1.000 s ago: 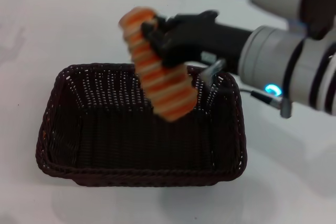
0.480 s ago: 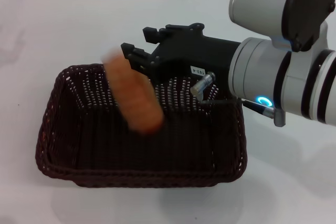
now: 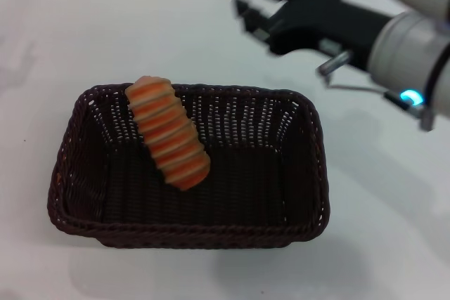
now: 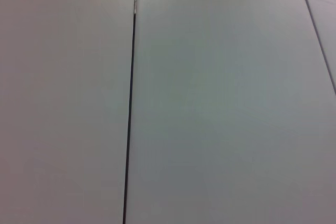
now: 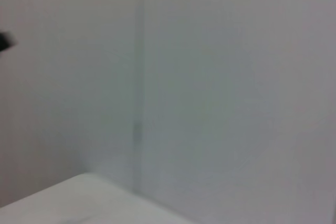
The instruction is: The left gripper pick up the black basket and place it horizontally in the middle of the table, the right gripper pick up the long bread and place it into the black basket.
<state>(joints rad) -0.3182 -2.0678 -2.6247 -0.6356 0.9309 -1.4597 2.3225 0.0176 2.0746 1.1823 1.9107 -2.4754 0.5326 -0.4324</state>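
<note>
Bread (image 3: 167, 142) lies inside the basket (image 3: 309, 173) mid-worktop (image 3: 84, 40), my empty right end effector (image 3: 254, 13) spread at one o'clock; nothing seems left.

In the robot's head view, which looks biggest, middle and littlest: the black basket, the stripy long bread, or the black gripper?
Largest to smallest as seen:
1. black basket, clearly biggest.
2. right gripper or long bread: they look about alike, and the gripper is raised nearer the camera, so I won't rank these two.
</note>
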